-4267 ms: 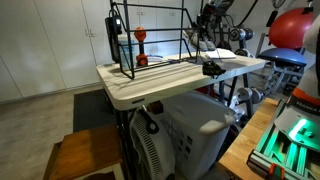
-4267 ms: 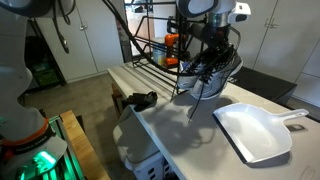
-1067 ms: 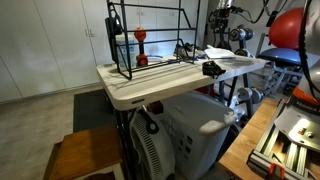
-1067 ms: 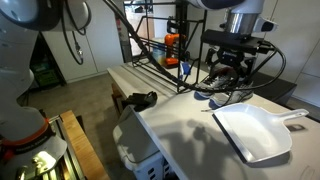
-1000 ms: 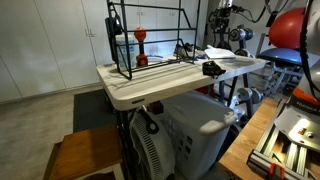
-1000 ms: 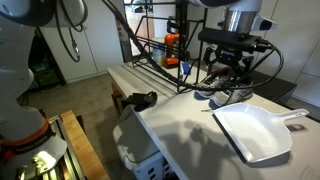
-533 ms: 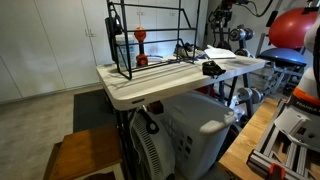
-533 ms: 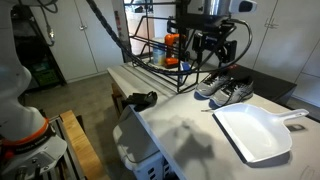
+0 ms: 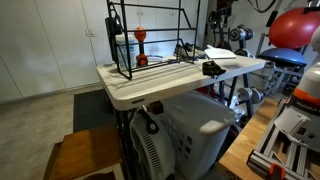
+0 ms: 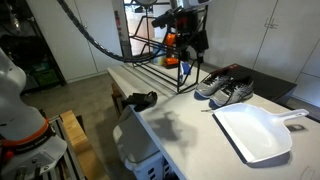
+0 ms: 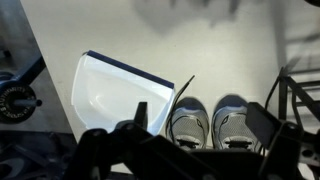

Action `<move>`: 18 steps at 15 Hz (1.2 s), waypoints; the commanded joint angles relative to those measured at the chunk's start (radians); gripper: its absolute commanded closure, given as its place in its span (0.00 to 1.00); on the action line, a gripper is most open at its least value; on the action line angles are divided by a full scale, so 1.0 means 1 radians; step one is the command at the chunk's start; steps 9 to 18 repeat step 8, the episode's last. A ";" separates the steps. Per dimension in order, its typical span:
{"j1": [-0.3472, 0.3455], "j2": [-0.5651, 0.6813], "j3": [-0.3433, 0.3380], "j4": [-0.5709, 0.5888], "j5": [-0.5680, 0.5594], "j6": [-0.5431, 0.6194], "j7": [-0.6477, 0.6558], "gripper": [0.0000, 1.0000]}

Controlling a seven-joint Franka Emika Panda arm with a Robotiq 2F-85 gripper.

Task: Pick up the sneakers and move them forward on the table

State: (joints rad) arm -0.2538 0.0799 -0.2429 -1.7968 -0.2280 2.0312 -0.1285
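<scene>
Fingers (image 11: 262, 124): apart, nothing in them; dark blurs along bottom edge of wrist view.
Sneakers (image 11: 214, 122): pair side by side, bottom centre of wrist view, seen betw. my two fingers but well below, no contact. In an exterior view they're right of centre (image 10: 226, 88); I'm up by the top edge.
Desk (image 10: 185, 135): carries the pair; white dustpan (image 10: 255, 130) near, lower right.
Progress: pair down, ungripped. Can't tell if that's the fwd spot; if not, descend, grip, lift, carry all remain.

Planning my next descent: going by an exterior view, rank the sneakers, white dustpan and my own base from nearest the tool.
In an exterior view:
1. sneakers, just below-right of the tool.
2. white dustpan, nearer the camera.
3. my own base, far left, low.
</scene>
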 commanded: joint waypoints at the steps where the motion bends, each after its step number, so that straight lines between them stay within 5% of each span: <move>1: 0.069 -0.161 0.044 -0.224 -0.198 -0.059 0.188 0.00; 2: 0.084 -0.188 0.067 -0.264 -0.210 -0.104 0.195 0.00; 3: 0.055 -0.095 0.043 -0.143 -0.148 -0.065 0.138 0.00; 6: 0.081 -0.156 0.075 -0.227 -0.184 -0.099 0.182 0.00; 18: 0.079 -0.167 0.073 -0.234 -0.186 -0.101 0.182 0.00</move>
